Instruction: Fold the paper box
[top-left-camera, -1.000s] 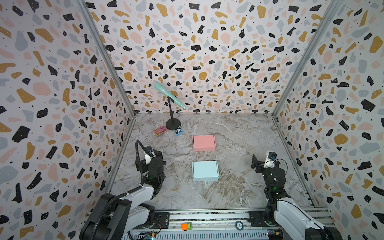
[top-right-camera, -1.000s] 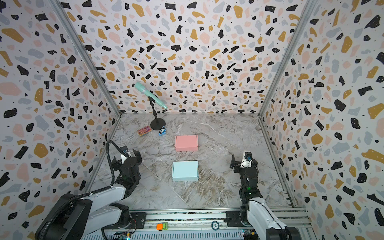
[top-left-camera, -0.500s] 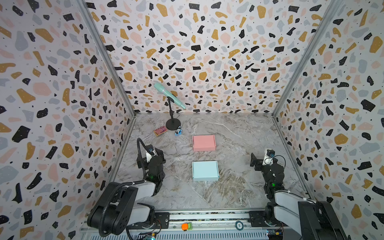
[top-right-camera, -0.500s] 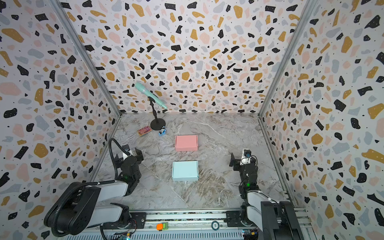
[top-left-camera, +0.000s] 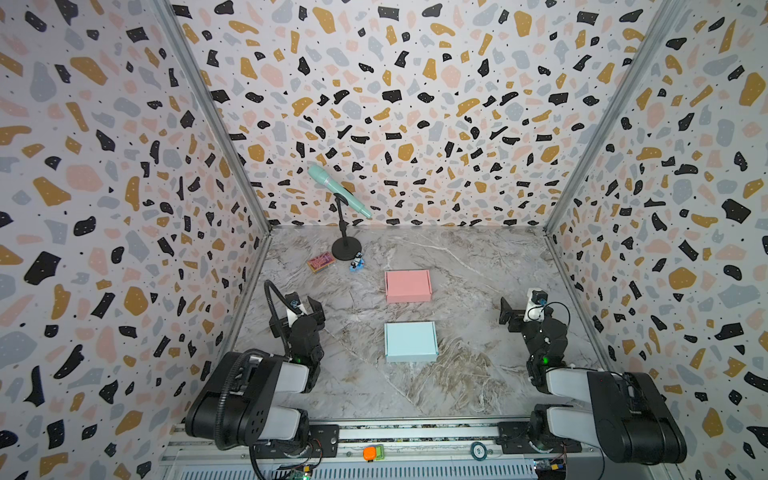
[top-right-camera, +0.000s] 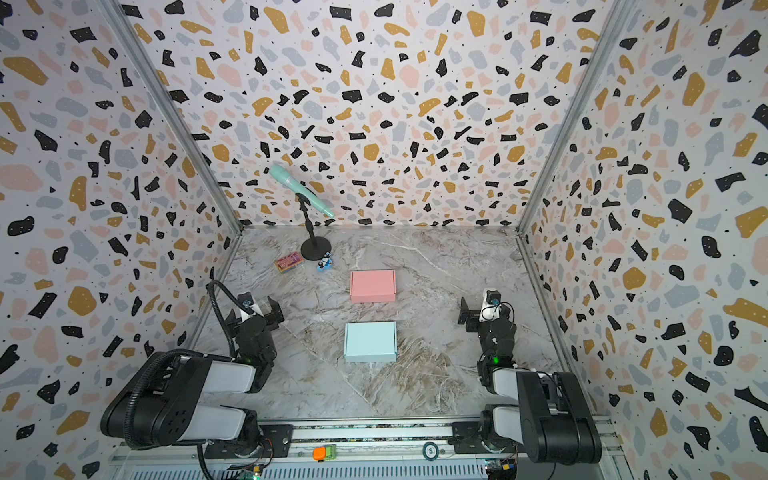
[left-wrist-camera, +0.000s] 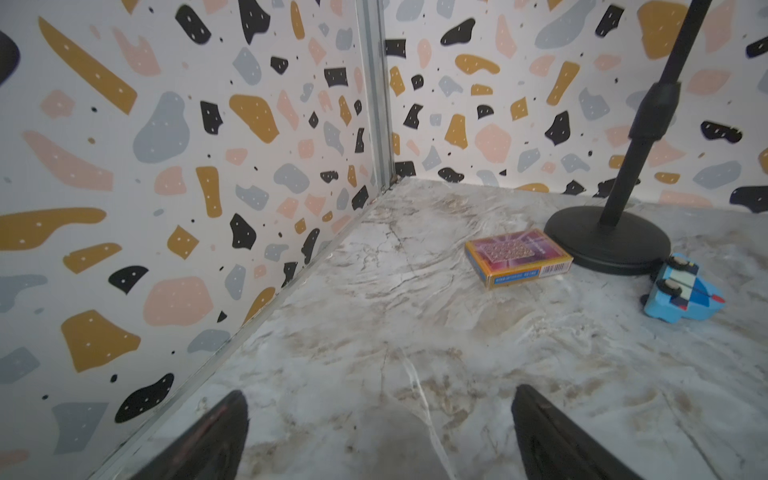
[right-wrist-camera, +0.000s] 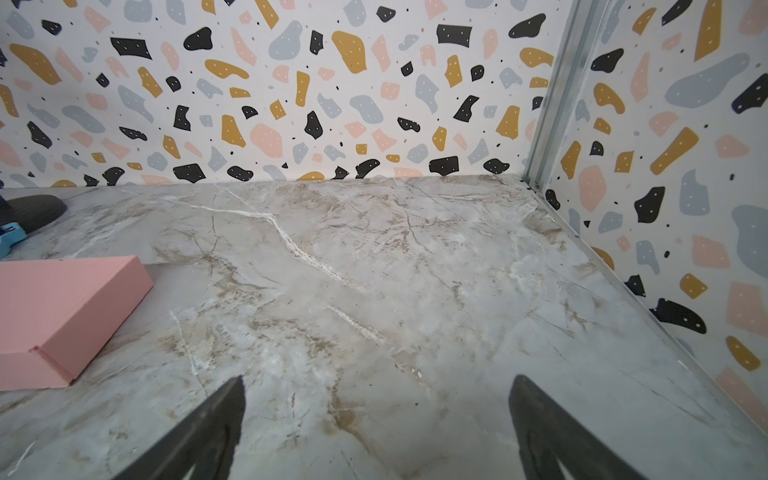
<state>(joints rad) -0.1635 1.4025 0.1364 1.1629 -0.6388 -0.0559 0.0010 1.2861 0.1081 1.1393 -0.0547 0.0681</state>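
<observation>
Two paper boxes lie shut and flat on the marble floor in both top views: a pink box (top-left-camera: 407, 286) (top-right-camera: 372, 286) farther back and a light blue box (top-left-camera: 410, 341) (top-right-camera: 370, 341) nearer the front. My left gripper (top-left-camera: 299, 316) (top-right-camera: 259, 318) rests low by the left wall, well left of the boxes, open and empty (left-wrist-camera: 378, 399). My right gripper (top-left-camera: 528, 316) (top-right-camera: 488, 318) rests low near the right wall, open and empty (right-wrist-camera: 376, 382). The right wrist view catches a corner of the pink box (right-wrist-camera: 62, 316); the blue box is out of both wrist views.
A mint microphone on a black stand (top-left-camera: 346, 249) (left-wrist-camera: 606, 245) is at the back left. Beside it lie a card pack (top-left-camera: 321, 262) (left-wrist-camera: 517, 257) and a small blue toy (top-left-camera: 356, 264) (left-wrist-camera: 681, 297). Patterned walls close three sides; a metal rail (top-left-camera: 415, 436) runs along the front.
Both arms have folded back toward the front rail, their upper links now raised. The right gripper moved slightly forward, the left hardly moved, and both stay open. The boxes have not moved.
</observation>
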